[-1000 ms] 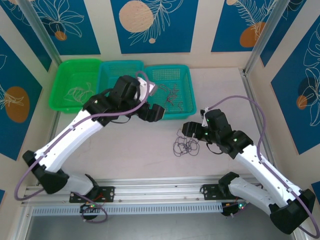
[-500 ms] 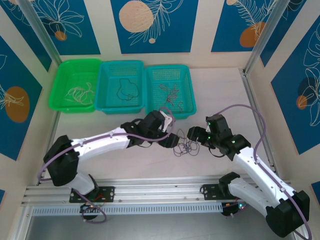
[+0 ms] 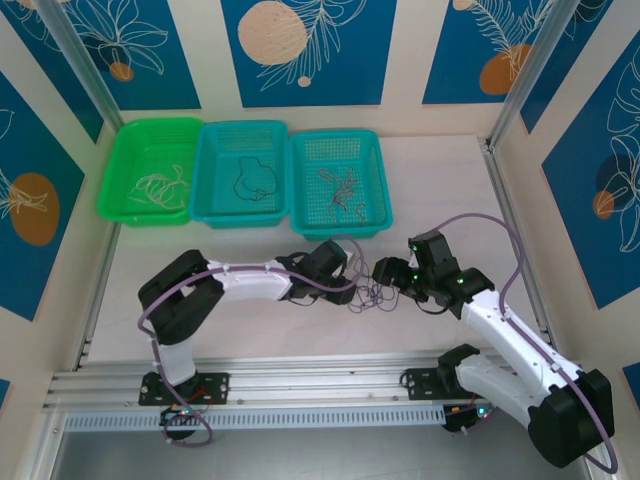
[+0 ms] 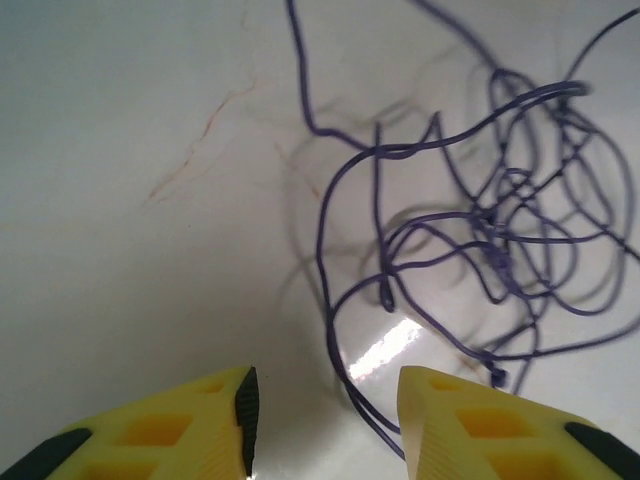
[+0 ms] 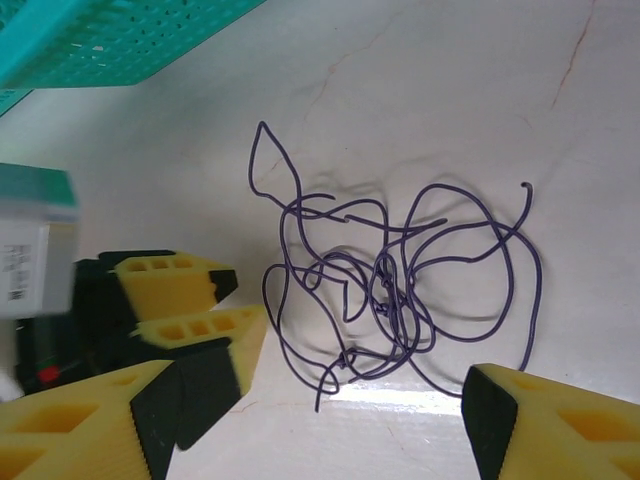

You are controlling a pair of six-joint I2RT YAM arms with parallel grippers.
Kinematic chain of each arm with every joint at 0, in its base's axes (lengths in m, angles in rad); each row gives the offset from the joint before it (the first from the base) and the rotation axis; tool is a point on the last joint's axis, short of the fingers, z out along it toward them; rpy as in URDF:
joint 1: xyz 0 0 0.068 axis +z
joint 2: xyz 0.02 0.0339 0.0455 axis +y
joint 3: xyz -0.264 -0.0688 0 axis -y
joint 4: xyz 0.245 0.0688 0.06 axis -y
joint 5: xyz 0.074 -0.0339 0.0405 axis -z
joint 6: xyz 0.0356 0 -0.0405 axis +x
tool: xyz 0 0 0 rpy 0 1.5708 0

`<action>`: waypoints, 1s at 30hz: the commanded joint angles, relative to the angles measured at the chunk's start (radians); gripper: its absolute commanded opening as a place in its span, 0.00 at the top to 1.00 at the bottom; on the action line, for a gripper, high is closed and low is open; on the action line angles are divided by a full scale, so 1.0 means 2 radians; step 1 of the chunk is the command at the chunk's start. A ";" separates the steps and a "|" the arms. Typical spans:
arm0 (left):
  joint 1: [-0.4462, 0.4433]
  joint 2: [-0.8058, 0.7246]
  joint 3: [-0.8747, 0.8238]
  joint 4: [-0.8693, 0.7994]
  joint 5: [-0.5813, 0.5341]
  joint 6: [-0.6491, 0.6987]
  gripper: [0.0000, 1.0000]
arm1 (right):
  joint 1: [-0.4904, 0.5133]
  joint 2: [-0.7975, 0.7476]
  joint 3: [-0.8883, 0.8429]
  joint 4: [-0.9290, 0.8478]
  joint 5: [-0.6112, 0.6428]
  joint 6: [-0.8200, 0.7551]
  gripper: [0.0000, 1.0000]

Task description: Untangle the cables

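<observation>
Purple cables [image 4: 480, 230], knotted on the desk [image 4: 120, 150] just ahead of the left pincer [image 4: 325, 400], open and empty. Right pincer [image 5: 320, 420] spread wide, same tangle just ahead. Risks cinching the knot by grabbing several loops together.

thin purple cables [image 5: 385, 300] in loose tangle, flat on table [image 5: 450, 90]

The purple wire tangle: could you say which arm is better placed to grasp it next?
Probably left: the left gripper, open, straddles one tangle strand; the right gripper faces the bundle.
</observation>
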 commanded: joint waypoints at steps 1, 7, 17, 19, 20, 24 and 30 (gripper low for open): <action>-0.004 0.020 0.017 0.008 -0.011 -0.005 0.61 | -0.004 0.003 0.000 0.006 -0.015 0.004 0.25; -0.004 0.048 0.021 0.011 -0.006 -0.006 0.72 | -0.004 0.007 -0.007 0.016 -0.017 0.007 0.25; -0.004 0.027 0.016 0.017 0.023 -0.009 1.00 | 0.002 0.066 -0.016 0.056 -0.034 0.018 0.26; -0.004 0.015 0.010 0.021 0.029 -0.013 1.00 | 0.008 0.099 -0.010 0.070 -0.043 0.024 0.27; -0.004 0.011 0.005 0.022 0.031 -0.014 1.00 | 0.012 0.116 -0.005 0.073 -0.043 0.026 0.27; -0.004 -0.019 -0.012 0.026 0.029 -0.020 1.00 | 0.036 0.196 0.019 0.084 -0.025 0.034 0.36; -0.001 -0.073 -0.036 0.017 0.009 -0.023 1.00 | 0.058 0.280 0.023 0.122 0.010 0.063 0.78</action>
